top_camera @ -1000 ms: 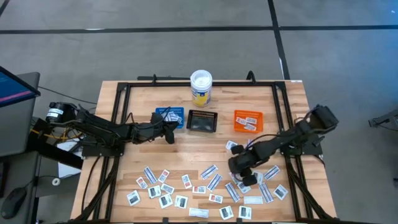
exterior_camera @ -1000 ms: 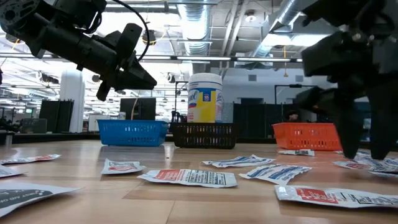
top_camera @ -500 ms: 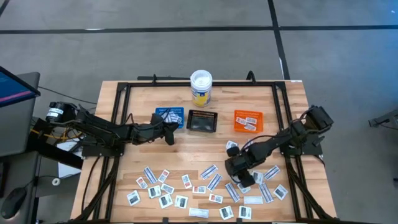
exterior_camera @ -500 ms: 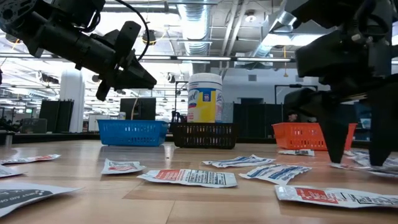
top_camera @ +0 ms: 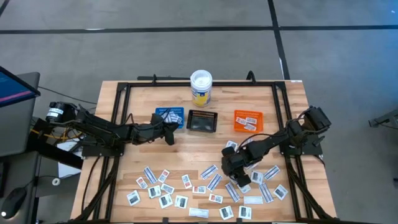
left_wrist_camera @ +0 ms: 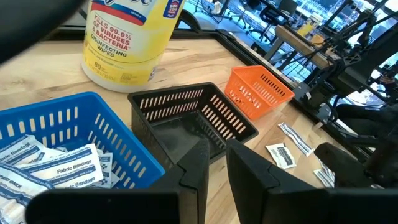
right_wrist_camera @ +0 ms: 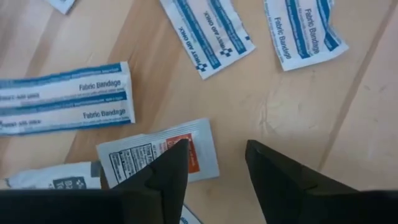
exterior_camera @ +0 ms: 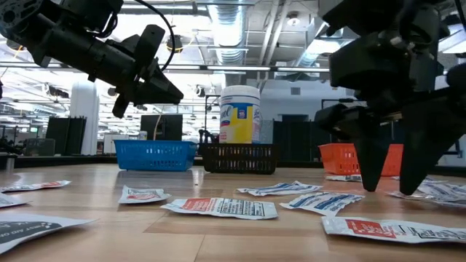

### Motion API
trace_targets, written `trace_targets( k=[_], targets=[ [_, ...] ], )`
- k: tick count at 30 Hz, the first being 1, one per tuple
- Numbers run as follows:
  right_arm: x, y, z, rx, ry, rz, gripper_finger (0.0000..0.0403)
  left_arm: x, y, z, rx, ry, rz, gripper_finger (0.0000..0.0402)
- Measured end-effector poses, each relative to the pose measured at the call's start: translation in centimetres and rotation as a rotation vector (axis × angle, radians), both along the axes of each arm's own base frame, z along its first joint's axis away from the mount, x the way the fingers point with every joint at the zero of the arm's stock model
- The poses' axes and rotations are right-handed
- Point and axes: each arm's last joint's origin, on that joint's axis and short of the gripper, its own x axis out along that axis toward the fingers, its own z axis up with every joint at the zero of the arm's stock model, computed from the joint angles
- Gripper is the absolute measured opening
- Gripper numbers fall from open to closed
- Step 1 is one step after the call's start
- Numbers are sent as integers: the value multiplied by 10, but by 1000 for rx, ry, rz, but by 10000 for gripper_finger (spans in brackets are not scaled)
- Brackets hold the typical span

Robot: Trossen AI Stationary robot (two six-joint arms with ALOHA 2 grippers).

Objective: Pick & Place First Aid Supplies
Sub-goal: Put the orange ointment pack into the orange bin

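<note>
Many small flat packets [top_camera: 186, 186] lie scattered across the near half of the wooden table. Some are white-and-blue strips [right_wrist_camera: 65, 99], others squarish white. My right gripper [right_wrist_camera: 214, 163] is open and points steeply down over the right part of the scatter [top_camera: 238, 177]. Its fingers stand just over a white packet with a red mark [right_wrist_camera: 158, 155], which lies flat on the wood. In the low view its fingertips [exterior_camera: 368, 185] hang close to the table. My left gripper [left_wrist_camera: 217, 168] waits beside the blue tray [top_camera: 169, 116], its fingers a little apart with nothing between them.
Three small trays stand in a row mid-table: the blue one with bandage packets [left_wrist_camera: 56, 165], a black one [top_camera: 202, 121] and an orange one [top_camera: 248, 120] with packets. A yellow-labelled wipes tub [top_camera: 201, 88] stands behind them. A black frame [top_camera: 118, 124] runs round the table.
My right gripper has moved toward the table's left edge and sunk closer to the packets, rolling a little about its own axis. The packets lie where they were.
</note>
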Motion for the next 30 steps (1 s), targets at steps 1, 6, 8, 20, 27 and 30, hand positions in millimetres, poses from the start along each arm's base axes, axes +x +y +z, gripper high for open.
trace_targets(
  k=[1, 6, 8, 20, 27, 30],
  targets=[
    [0, 0, -1, -11, -1, 12, 156, 0, 0, 0, 0, 0, 0, 57],
    [-1, -1, -3, -52, -12, 91, 116, 0, 0, 0, 0, 0, 0, 57],
    [-1, -2, -3, -77, -14, 102, 86, 0, 0, 0, 0, 0, 0, 57],
    [-5, -12, 11, -323, -103, -6, 15, 0, 0, 0, 0, 0, 0, 57],
    [-35, -45, 67, -657, -203, -354, 9, 0, 0, 0, 0, 0, 0, 57],
    [-56, -71, 90, -679, -196, -609, 9, 0, 0, 0, 0, 0, -1, 57]
  ],
)
